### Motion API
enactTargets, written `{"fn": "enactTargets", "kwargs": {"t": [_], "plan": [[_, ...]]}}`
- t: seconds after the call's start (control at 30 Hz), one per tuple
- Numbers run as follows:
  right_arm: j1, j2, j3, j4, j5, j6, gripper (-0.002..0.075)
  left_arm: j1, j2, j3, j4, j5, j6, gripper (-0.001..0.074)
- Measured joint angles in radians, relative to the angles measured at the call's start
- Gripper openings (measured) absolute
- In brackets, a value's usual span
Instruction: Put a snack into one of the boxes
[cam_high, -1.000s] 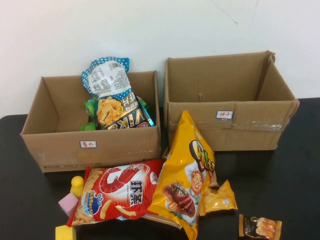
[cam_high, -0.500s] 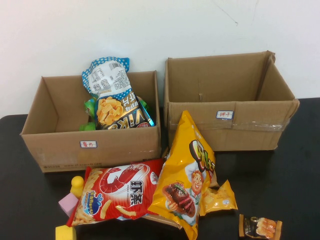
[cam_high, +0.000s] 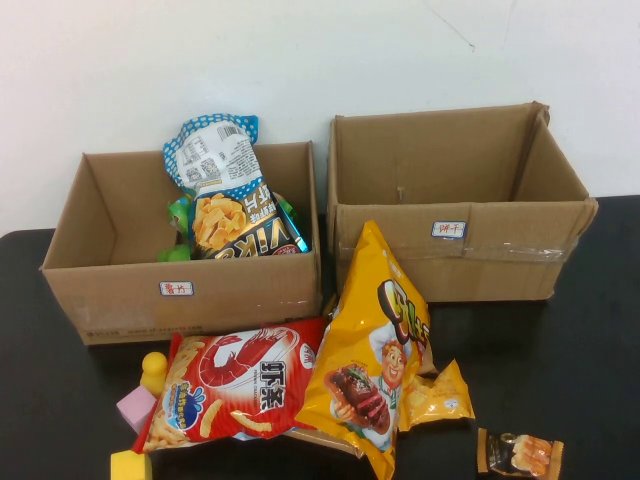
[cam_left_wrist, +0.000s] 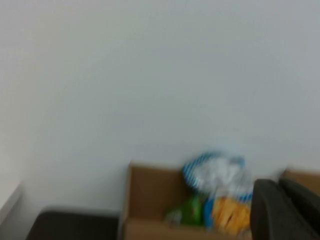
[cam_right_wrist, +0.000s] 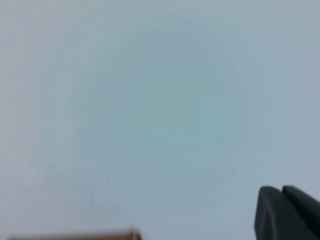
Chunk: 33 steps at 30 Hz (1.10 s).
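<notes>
While neither arm shows in the high view, the snack (cam_high: 520, 452) lies at 5 o'clock, the taped box (cam_high: 462, 205) at 1 o'clock. Left wrist view: left gripper (cam_left_wrist: 286, 210) aimed at the wall, can't tell its grip. Right wrist view: right gripper (cam_right_wrist: 289, 214) likewise. I'd send the right arm, pinching the packet's short sides.

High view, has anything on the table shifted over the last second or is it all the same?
Nothing visibly changed. The small brown and orange snack packet still lies on the black table near the front right, and the taller taped cardboard box stands behind it as before. Neither hand shows in the high view; a dark part of each appears at its own wrist view's edge, left hand and right hand.
</notes>
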Motion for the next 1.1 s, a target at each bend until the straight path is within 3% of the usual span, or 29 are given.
{"fn": "enactTargets", "kwargs": {"t": [0.17,0.27,0.57,0.8,0.93,1.1], "plan": [[0.000,0.181,-0.081,-0.010,0.196,-0.002,-0.0001,-0.001,0.169,-0.121,-0.027,0.254,0.105,-0.0001],[0.000,0.347,-0.081,-0.013,0.262,-0.002,-0.0001,-0.001,0.312,-0.137,-0.134,0.347,0.233,-0.0001],[0.000,0.621,-0.081,0.032,0.177,0.007,-0.0001,-0.001,0.545,-0.137,-0.262,0.345,0.287,-0.0001],[0.007,0.852,-0.124,0.049,0.212,-0.130,-0.0001,-0.001,0.624,-0.137,-0.280,0.338,0.288,-0.0001],[0.073,1.007,-0.161,0.049,0.189,-0.253,-0.0001,-0.001,0.629,-0.137,-0.280,0.338,0.294,-0.0001],[0.224,1.213,-0.208,0.049,0.199,-0.355,-0.0001,-0.001,0.629,-0.137,-0.280,0.338,0.308,-0.0001]]}}
